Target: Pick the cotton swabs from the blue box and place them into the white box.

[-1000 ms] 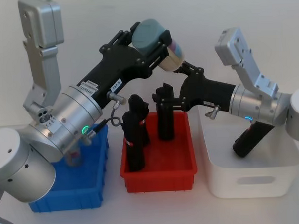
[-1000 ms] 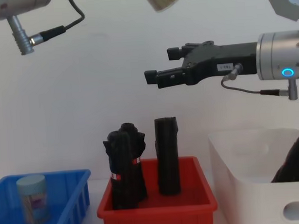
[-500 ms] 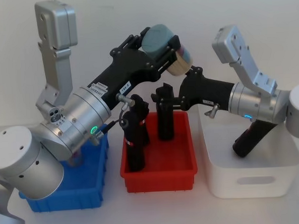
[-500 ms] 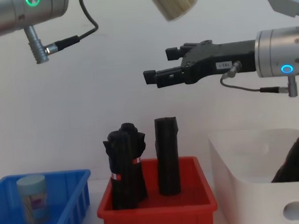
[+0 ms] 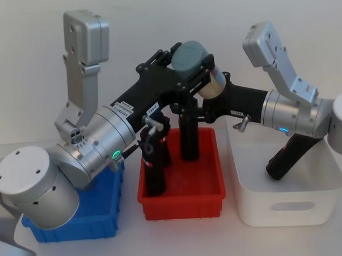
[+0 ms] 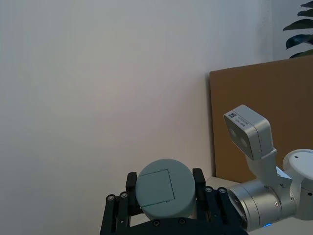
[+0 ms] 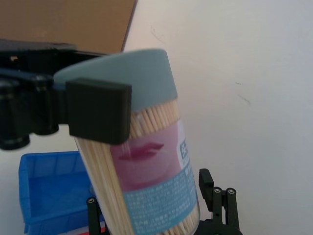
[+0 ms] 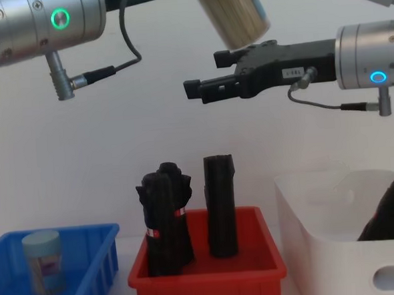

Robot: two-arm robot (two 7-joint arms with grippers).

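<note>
My left gripper (image 5: 192, 63) is shut on a cotton swab tub (image 5: 206, 81) with a pale blue-green lid and holds it tilted, high above the red bin. In the left wrist view the lid (image 6: 164, 188) sits between the black fingers. My right gripper (image 8: 210, 86) reaches in from the right, open, its fingers just below the tub's lower end (image 7: 156, 196). Another cotton swab tub (image 8: 42, 261) stands in the blue box (image 8: 91, 274). The white box (image 5: 288, 205) stands on the right.
The red bin (image 5: 182, 190) stands between the two boxes and holds three tall black cylinders (image 8: 221, 206). Another black cylinder (image 5: 291, 157) leans inside the white box. A brown board (image 6: 259, 122) stands against the wall behind.
My left arm has carried the tub to the right and lower, bringing its base close above the right gripper's open fingers. The right gripper has edged slightly towards it.
</note>
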